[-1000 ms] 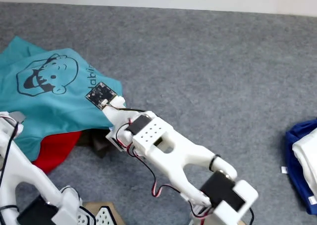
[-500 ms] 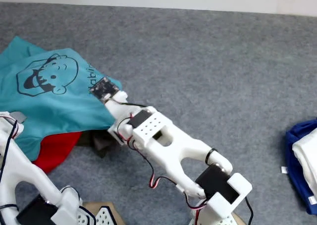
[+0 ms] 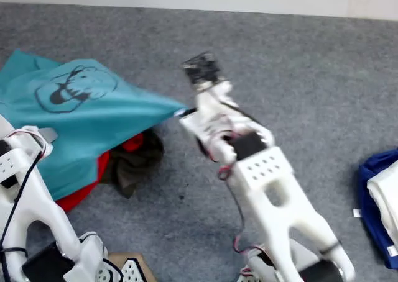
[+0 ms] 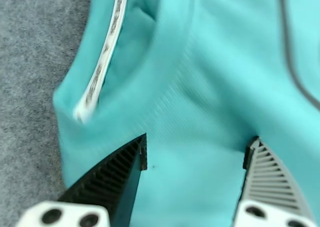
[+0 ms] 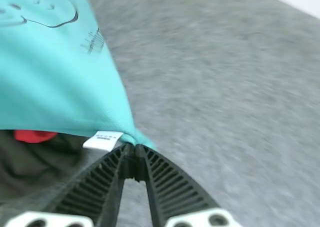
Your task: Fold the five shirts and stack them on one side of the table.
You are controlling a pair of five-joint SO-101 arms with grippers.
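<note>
"Teal shirt (image 3: 93,117) – where was it, who had it?" asked Op 1.

"Left side of the table (image 3: 292,64), lying over a red shirt (image 3: 127,143) & a dark shirt (image 3: 134,167). Right gripper (image 5: 133,152) was pinched tight on its hem corner, by the label, cloth drawn taut twd the middle. Left gripper (image 4: 195,157) hung over the collar, fingers spread, nothing btwn them."

"Which step, then?"

"Prob. pulling it off the heap to lay it flat – not folded yet. Blue shirt (image 3: 373,170) & white shirt (image 3: 387,198) sat at the far right edge; couldn't tell if folded."

"Next move?"

"Imo: drag it clear of the other two onto bare table, w/o taking them along. Then the left needed to close on collar or shoulder, so both could spread it flat before any fold."
</note>
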